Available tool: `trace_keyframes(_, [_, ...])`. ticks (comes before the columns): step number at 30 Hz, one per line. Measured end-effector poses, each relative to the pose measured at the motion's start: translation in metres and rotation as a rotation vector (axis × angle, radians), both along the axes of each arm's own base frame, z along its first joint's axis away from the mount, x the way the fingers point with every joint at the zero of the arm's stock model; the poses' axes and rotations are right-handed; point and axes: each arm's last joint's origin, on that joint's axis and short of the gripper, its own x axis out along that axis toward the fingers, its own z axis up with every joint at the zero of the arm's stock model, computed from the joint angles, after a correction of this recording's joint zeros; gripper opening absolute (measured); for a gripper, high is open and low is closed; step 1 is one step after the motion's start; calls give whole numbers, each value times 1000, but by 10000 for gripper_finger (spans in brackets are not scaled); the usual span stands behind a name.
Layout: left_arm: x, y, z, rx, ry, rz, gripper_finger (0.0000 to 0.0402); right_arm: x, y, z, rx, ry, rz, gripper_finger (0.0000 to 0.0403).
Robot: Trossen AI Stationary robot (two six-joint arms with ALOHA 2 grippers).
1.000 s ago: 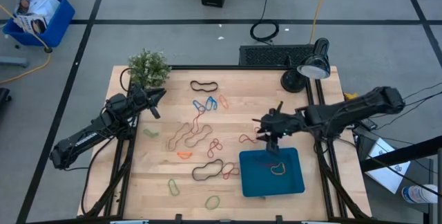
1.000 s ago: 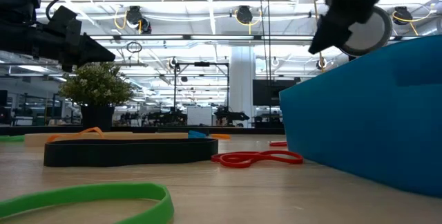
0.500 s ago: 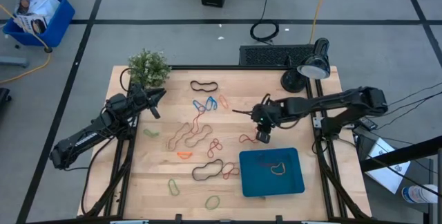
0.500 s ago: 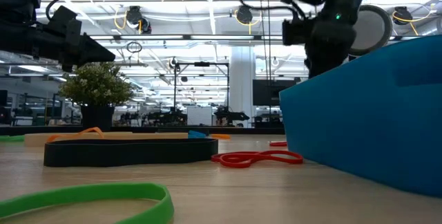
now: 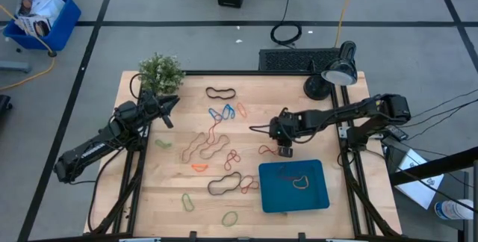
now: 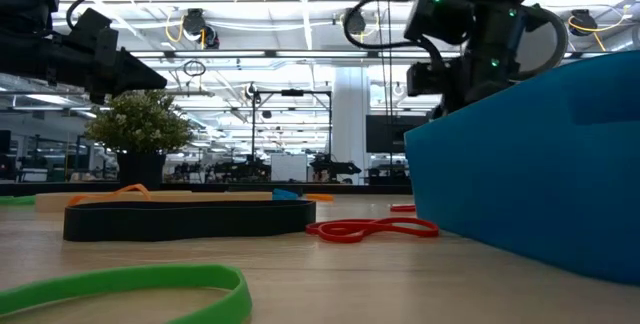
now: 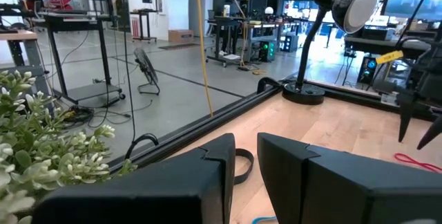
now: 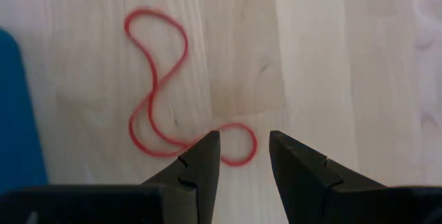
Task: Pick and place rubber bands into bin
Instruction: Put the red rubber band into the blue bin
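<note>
The right gripper [image 8: 240, 156] points down at the wood with its two dark fingers [image 8: 200, 162] parted and holding nothing; one end loop of a thin red rubber band [image 8: 157, 89] lies on the table between their tips. In the high view the right gripper [image 5: 284, 146] hangs just above this red band [image 5: 266, 150], a little beyond the far edge of the bin [image 5: 320, 199]. The bin is a shallow teal tray with rounded corners, smooth and plastic-looking, with an orange band [image 5: 300, 182] and a dark one already inside.

The other rubber bands [image 5: 216, 143] lie scattered across the pale plank table [image 5: 331, 135]: tan, blue, red, orange, green and black wiry loops, none blocking the gripper's approach. A black desk lamp [image 5: 334, 74] stands at the far right corner, a small leafy plant [image 5: 160, 72] at the far left.

The left gripper [image 5: 170, 105] waits beside the plant, fingers slightly parted and empty. No writing is readable.
</note>
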Motion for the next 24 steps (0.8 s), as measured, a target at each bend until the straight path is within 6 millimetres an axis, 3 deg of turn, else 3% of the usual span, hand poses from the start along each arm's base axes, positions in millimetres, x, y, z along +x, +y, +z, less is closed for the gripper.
trace_keyframes(24, [0, 0, 0, 0, 0, 0, 72, -14, -11, -26, 26, -24, -113, 114])
